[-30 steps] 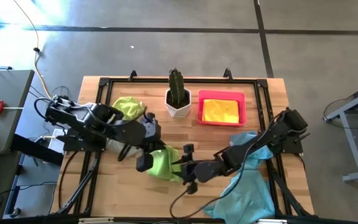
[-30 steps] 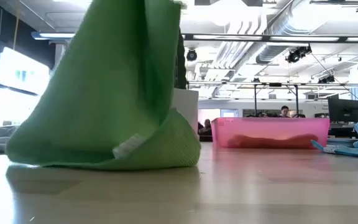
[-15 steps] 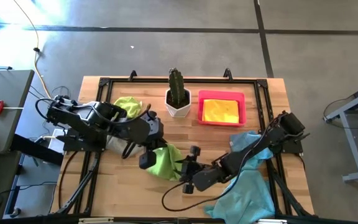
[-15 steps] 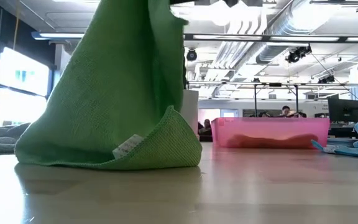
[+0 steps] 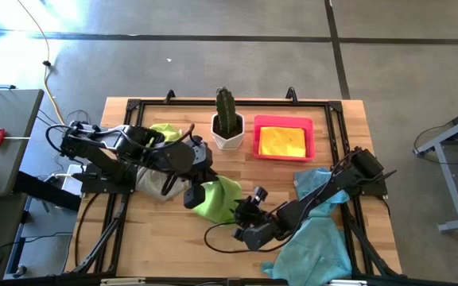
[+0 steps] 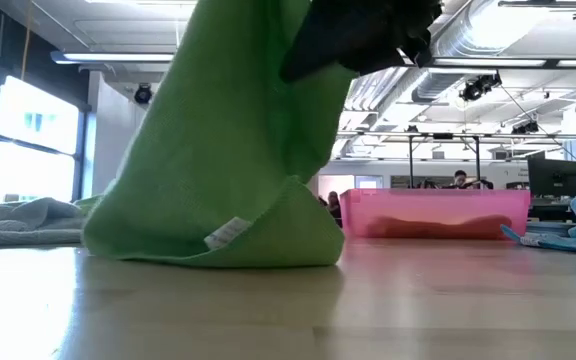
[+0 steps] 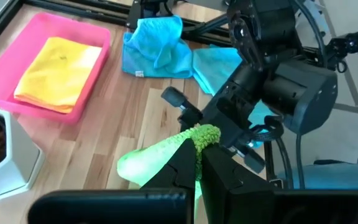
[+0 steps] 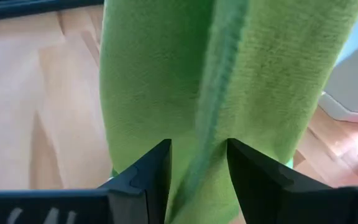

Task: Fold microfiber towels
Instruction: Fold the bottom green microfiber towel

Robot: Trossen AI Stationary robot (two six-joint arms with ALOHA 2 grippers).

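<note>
- The left gripper (image 7: 197, 163) is clamped on a bunched edge of a green towel (image 5: 219, 199), holding it up over the middle of the table (image 5: 165, 246).
- The right gripper (image 8: 197, 163) is part open around the same towel, a hemmed edge running between its fingers; from above it sits just right of the cloth (image 5: 245, 214).
- In the low view the towel (image 6: 238, 160) hangs like a tent, its lower fold with a white tag resting on the wood; its top runs out of the picture, and a dark gripper part covers its upper right.
- From above, the left arm hides most of a second green towel (image 5: 165, 131) and a grey towel (image 5: 149, 181) at the table's left.
- The blue towels (image 5: 316, 230) lie crumpled at the right, partly under the right arm and cut off at the table's near edge; how many there are cannot be told.
- A yellow towel (image 5: 282, 141) lies folded in the pink tray (image 5: 284, 121) at the far side.
- A cactus (image 5: 227, 111) in a white pot (image 5: 228, 141) stands just left of the tray, behind the held towel.
- Beyond the tray in the low view, a person (image 6: 457, 180) shows far off, too small to make out.
</note>
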